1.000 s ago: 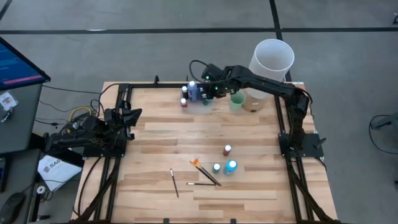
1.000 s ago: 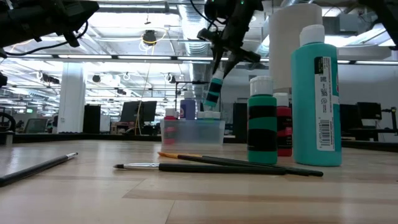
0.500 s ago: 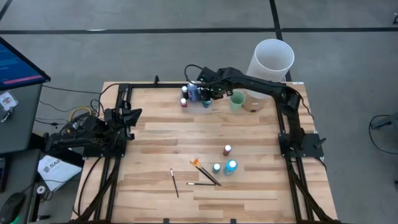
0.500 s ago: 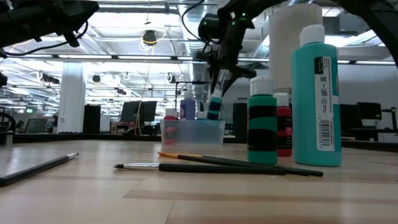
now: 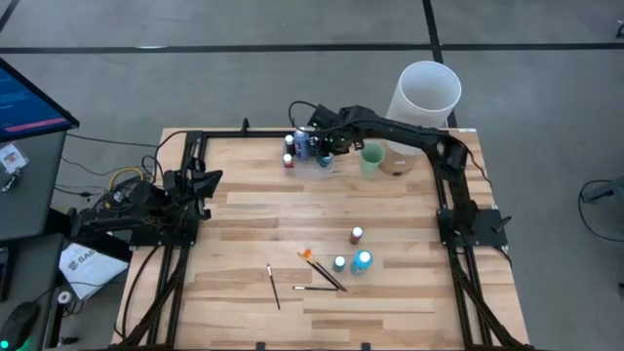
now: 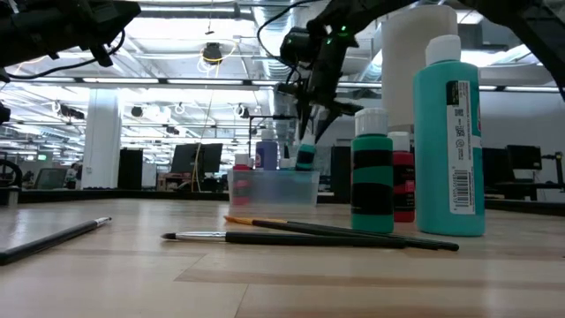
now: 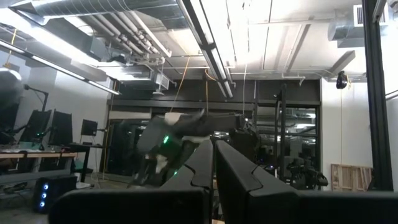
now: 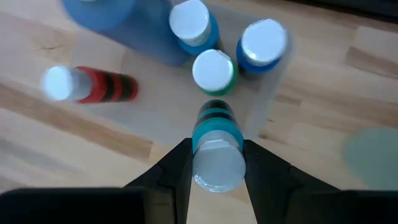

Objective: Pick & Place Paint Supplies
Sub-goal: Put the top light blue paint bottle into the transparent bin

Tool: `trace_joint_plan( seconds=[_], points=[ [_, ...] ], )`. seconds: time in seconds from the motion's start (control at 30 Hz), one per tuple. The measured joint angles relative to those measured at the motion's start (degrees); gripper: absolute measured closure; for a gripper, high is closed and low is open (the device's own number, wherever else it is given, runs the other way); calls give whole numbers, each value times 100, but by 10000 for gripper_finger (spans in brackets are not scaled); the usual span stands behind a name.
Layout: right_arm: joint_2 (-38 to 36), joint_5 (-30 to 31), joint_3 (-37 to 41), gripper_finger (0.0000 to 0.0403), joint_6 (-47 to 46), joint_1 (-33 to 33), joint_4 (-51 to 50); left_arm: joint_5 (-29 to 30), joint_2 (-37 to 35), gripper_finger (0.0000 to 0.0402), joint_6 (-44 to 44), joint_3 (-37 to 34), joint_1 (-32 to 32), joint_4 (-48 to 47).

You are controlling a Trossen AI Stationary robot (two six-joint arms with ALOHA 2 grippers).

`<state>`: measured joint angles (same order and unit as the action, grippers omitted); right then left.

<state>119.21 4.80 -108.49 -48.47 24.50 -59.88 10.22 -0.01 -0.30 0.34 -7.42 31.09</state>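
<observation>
R hand (image 8: 216, 163), teal bottle (image 8: 216, 149) amid bottles (image 8: 214, 70)

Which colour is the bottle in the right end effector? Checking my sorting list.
Teal with black bands and a pale cap, clearest in the right wrist view.

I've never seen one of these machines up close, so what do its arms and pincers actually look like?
Two slim, jointed black arms sit on black frames at either side of the table. The right arm trails a looping black cable and shows a small green light near its wrist. The right gripper has two flat, dark, tapering fingers; the left gripper looks alike.
</observation>
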Motion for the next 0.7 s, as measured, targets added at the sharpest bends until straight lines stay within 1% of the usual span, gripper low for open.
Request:
trace_joint_plan(
  seconds=[0.1, 0.17, 0.23, 0.3, 0.53, 0.7],
  points=[
    [235, -64, 40, 285, 23, 5, -81, 3, 0, 400, 0, 1, 2, 8],
    [314, -70, 22, 285, 31, 5, 128, 0, 0, 400, 0, 2, 0, 9],
    [303, -68, 24, 285, 48, 28, 3, 2, 0, 400, 0, 0, 0, 13],
    [353, -67, 7, 285, 46, 31, 195, 2, 0, 400, 0, 1, 0, 15],
    [386, -88, 18, 285, 44, 82, -52, 2, 0, 400, 0, 0, 2, 13],
    [386, -103, 18, 285, 45, 79, 10, 2, 0, 400, -1, 0, 2, 16]
  ],
)
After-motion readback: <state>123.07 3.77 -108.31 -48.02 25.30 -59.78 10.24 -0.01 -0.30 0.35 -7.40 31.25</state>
